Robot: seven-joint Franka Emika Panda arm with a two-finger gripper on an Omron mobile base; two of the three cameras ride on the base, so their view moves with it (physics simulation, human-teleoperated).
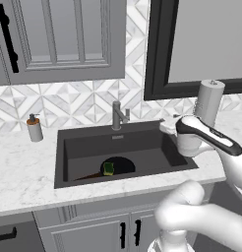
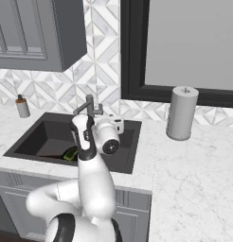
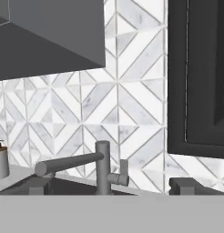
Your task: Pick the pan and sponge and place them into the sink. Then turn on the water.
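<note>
i see the pan [image 1: 118, 165] lying flat on the floor of the sink [image 1: 74, 147], toward the front and near the middle, its thin handle running out to the left along the basin floor. the sponge [image 1: 108, 169] sits on the pan's left part, green face up with a yellow edge showing. from the right base view i can only make out a bit of the sponge [image 2: 70, 153] and a dark strip of the pan behind my own arm, low in the sink [image 2: 42, 130].

the faucet [image 1: 117, 115] stands at the middle of the sink's back rim, with its small lever sticking out to the right. in the hand view the faucet [image 3: 103, 167] is straight ahead, its spout reaching to the left and the lever [image 3: 120, 175] on its right side. i see no water at the spout.

my gripper [image 3: 109, 189] faces the faucet, above the right part of the sink; the two dark fingertips [image 3: 38, 185] sit far apart at the bottom of the hand view, one on each side of the faucet, holding nothing.

a soap bottle [image 1: 34, 128] stands on the counter left of the sink, and a paper towel roll [image 2: 182, 112] stands on the counter to the right, by the dark window frame.
</note>
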